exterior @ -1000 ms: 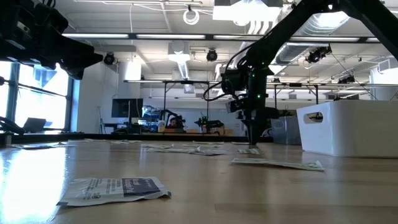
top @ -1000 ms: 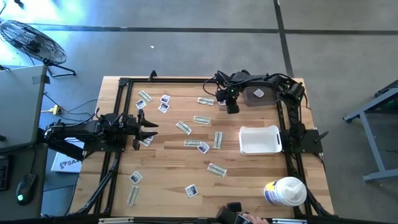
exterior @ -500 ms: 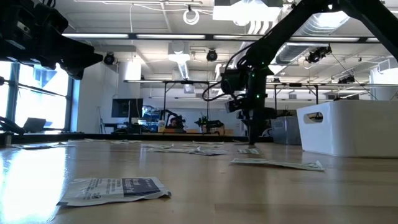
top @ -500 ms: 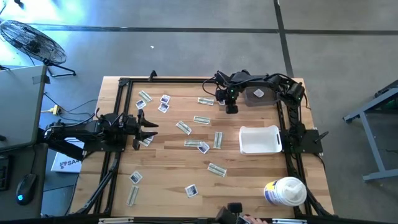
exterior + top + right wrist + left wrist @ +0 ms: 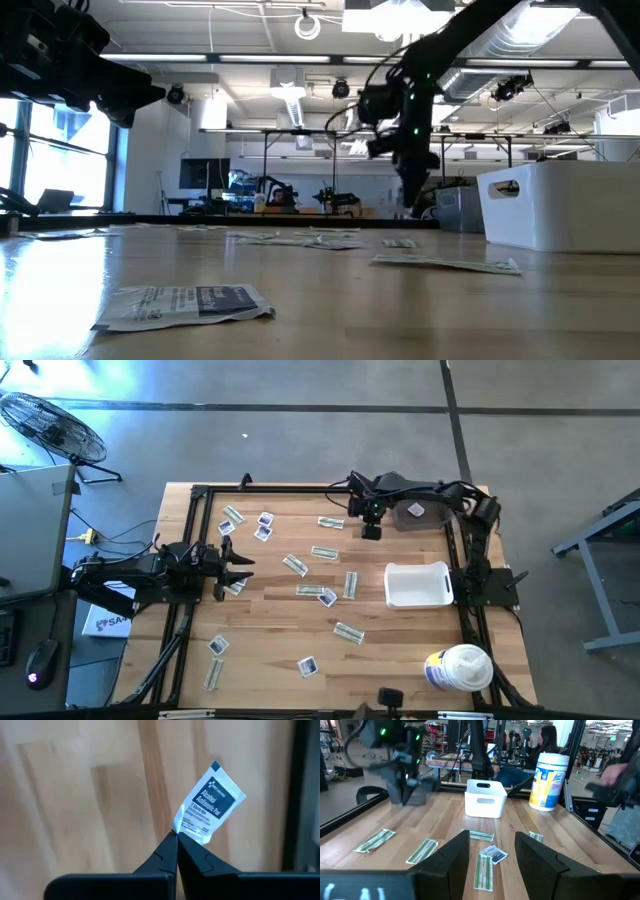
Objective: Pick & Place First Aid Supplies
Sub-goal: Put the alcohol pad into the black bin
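My right gripper hangs above the far part of the table, shut on a small square white sachet with dark blue print. In the low view it is well above the wood. Other first aid supplies lie flat across the table: greenish strip wrappers and square sachets. My left gripper waits open at the table's left side, level, its fingers empty. My right gripper pinches the sachet's lower edge near a corner between the very tips of its two fingers, coming from above and pointing steeply down. The sachet sticks out past the fingertips, tilted, its printed face showing, clear of the table.
A white bin stands at the table's right, near the right arm's base. A large white round tub stands at the near right corner. A dark frame runs along the table's sides. A flat packet lies close to the low camera.
My right gripper has risen from the tabletop at the far side and rolled a little about its own axis, taking the small sachet up with it; the sachet is now lifted clear of the wood.
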Controlling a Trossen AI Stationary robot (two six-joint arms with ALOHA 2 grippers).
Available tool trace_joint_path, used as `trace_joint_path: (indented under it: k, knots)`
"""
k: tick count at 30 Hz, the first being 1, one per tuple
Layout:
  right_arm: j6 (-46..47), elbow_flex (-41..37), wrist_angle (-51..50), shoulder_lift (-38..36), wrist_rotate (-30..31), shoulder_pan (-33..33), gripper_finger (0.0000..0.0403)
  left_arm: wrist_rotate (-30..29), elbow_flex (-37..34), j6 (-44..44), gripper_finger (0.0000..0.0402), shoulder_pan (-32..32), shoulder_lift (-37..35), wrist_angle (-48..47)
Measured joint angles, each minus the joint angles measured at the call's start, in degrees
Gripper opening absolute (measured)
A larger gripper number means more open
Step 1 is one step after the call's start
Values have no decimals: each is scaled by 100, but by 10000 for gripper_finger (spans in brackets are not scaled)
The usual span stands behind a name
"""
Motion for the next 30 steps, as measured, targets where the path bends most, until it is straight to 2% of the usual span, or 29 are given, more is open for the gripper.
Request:
trace_joint_path:
  k: [4, 10, 13, 17, 19, 24, 30]
  knots:
    - [574, 4, -582, -727, 311, 82, 1, 0, 0, 1, 156, -2, 0, 0]
    - [1903, -46, -1426, -1753, 372, -172, 1, 0, 0, 2, 156, 0, 0, 0]
    - [2491, -183, -1761, -2068, 412, -403, 0, 0, 0, 0, 156, -1, 0, 0]
    - [2757, -584, -2011, -2238, 242, -781, 0, 0, 0, 2, 156, -2, 0, 0]
    - [2750, -889, -1951, -2224, 57, -990, 0, 0, 0, 0, 156, 0, 0, 0]
    - [2609, -1620, -1091, -2102, 108, -1427, 0, 0, 0, 1, 156, -1, 0, 0]
    - [2875, -1756, -423, -1823, 177, -1752, 0, 0, 0, 1, 156, 0, 0, 0]
